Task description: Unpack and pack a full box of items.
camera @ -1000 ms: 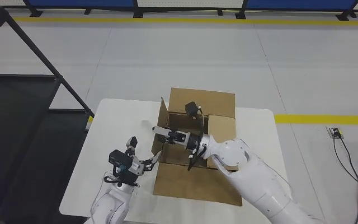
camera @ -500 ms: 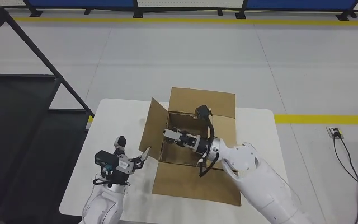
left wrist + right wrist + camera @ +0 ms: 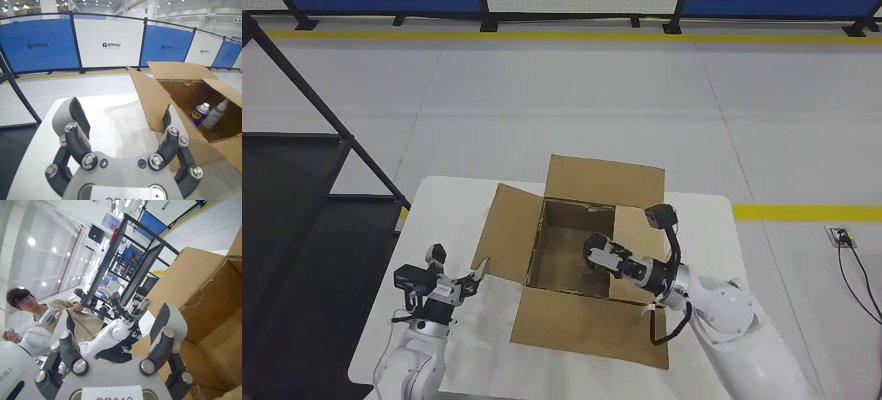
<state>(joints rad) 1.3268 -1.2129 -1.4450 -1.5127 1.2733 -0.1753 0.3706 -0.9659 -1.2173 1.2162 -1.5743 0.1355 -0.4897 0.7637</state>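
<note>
Top view: left pincer [image 3: 459, 259] has backed off open, flap [image 3: 504, 228] beside it folded out (right pincer [image 3: 593, 250] open too); unpacking may begin.

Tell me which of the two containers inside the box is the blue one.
The spray can: blue body with a white cap. The bottle right beside it is pale, with a white sprayer top.

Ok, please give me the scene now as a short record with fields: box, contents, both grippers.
box: cardboard box on the table, flaps open
contents: blue spray can and pale spray bottle, standing side by side
left: left gripper open, empty, beside the box
right: right gripper open, empty, over the box opening
</note>
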